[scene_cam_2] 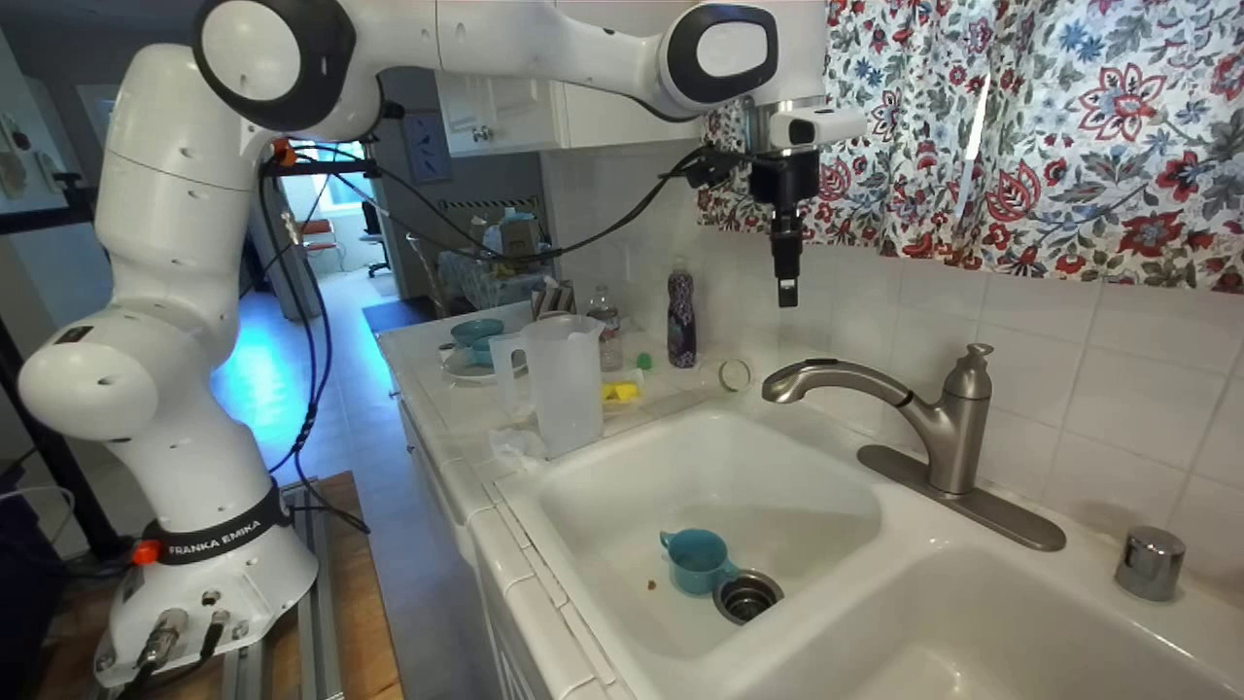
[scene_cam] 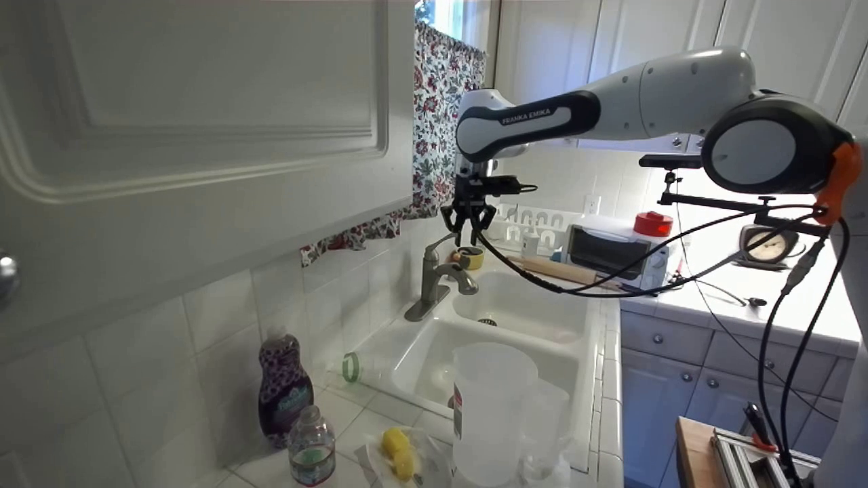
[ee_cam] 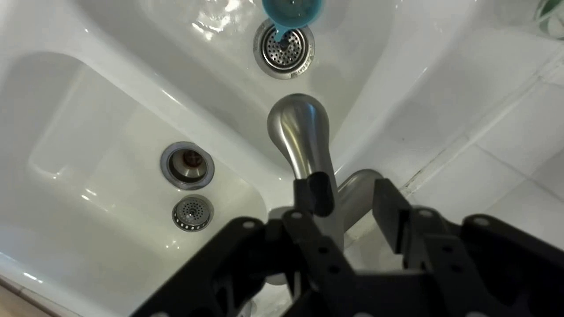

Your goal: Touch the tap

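While the tap (scene_cam_2: pixel 957 437) is standing at the back of the sink (scene_cam_2: pixel 826 612), the pincer (scene_cam_2: pixel 787 292) is hanging spread above it, this approach seemingly awaiting contact, next calling for gentle lowering.

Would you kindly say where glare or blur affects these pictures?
Wrist view: the parted jaws look dark and slightly soft, the tap crisper with a bright streak, and glints dot the sink; in an exterior view, the window is washed out; in an exterior view, the floor shows blue glare.
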